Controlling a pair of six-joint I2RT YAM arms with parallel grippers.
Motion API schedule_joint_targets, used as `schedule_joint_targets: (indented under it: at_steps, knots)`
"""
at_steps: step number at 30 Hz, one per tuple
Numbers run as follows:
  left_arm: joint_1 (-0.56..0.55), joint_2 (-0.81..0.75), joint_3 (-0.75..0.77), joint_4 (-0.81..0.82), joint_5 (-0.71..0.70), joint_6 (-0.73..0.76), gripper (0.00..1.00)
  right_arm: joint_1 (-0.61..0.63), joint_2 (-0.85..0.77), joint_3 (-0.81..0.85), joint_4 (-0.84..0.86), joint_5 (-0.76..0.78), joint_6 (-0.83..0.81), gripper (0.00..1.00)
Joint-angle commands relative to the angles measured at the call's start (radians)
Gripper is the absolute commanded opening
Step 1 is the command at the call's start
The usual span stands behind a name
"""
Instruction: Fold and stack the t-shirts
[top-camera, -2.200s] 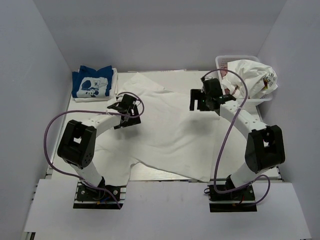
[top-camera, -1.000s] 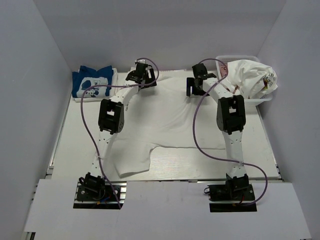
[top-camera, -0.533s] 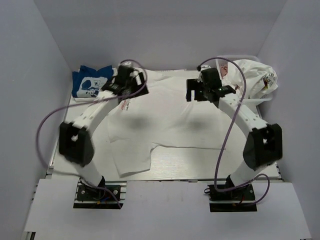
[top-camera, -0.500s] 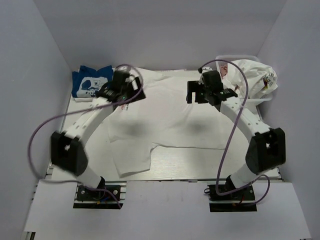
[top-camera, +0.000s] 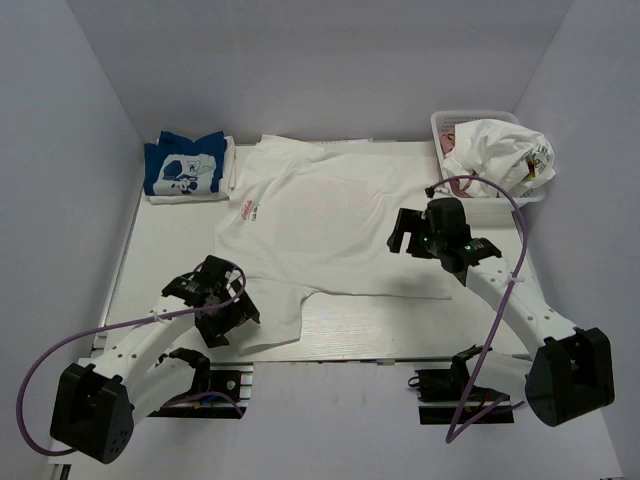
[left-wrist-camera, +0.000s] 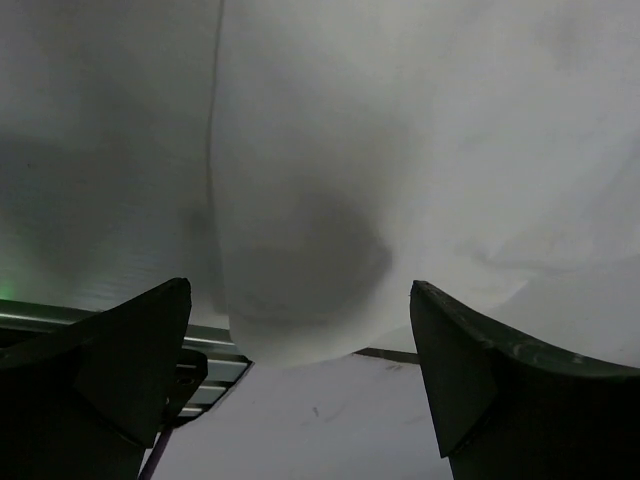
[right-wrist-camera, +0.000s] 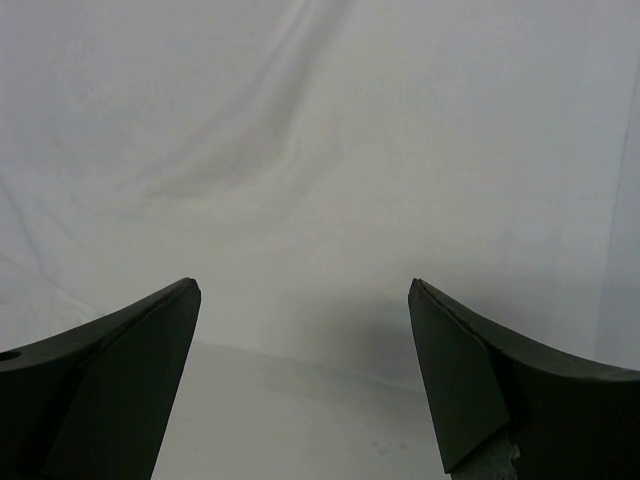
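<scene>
Left fingers (top-camera: 232, 318): spread wide, nothing held; poised over the near-left flap of the white t-shirt (top-camera: 330, 215), where the cloth reaches the desk's (top-camera: 160, 250) near edge.
Right fingers (top-camera: 402, 232): spread wide, nothing held; poised over the right part of the same t-shirt, close to its near hem.
White t-shirt: laid flat and unfolded across the middle of the desk; a small red print is seen near its left edge.
Blue t-shirt (top-camera: 183, 170): folded, white graphic upward, set on folded white cloth at the far-left corner, just beside the spread t-shirt.
Crumpled white t-shirt (top-camera: 500, 150): heaped in the basket (top-camera: 470, 117) at the far-right corner, spilling over its rim.
</scene>
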Motion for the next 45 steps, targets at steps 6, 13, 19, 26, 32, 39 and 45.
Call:
schedule_joint_targets:
  at_steps: [6,13,19,26,32,39,45]
  knots:
    - [0.001,0.025,-0.14,0.068,0.131,-0.116,0.85,-0.004,-0.056,-0.106,0.05,0.03,0.116,0.9]
    - [0.001,0.121,-0.124,0.142,0.14,-0.106,0.01,-0.002,-0.151,-0.252,0.019,0.013,0.182,0.9]
    - [0.001,0.085,-0.104,0.038,0.168,-0.071,0.0,-0.004,-0.28,-0.282,-0.213,0.145,0.278,0.9]
    - [-0.008,-0.018,-0.116,-0.14,0.34,0.009,0.0,-0.028,-0.302,-0.302,-0.315,0.289,0.342,0.9]
    - [-0.008,-0.101,-0.178,-0.14,0.401,0.023,0.0,-0.05,-0.29,-0.348,-0.281,0.284,0.371,0.9]
    - [-0.008,-0.147,-0.153,-0.139,0.424,0.023,0.0,-0.087,-0.282,-0.39,-0.257,0.278,0.366,0.9]
    - [-0.008,-0.107,-0.109,-0.085,0.395,0.023,0.0,-0.107,-0.279,-0.42,-0.214,0.24,0.369,0.9]
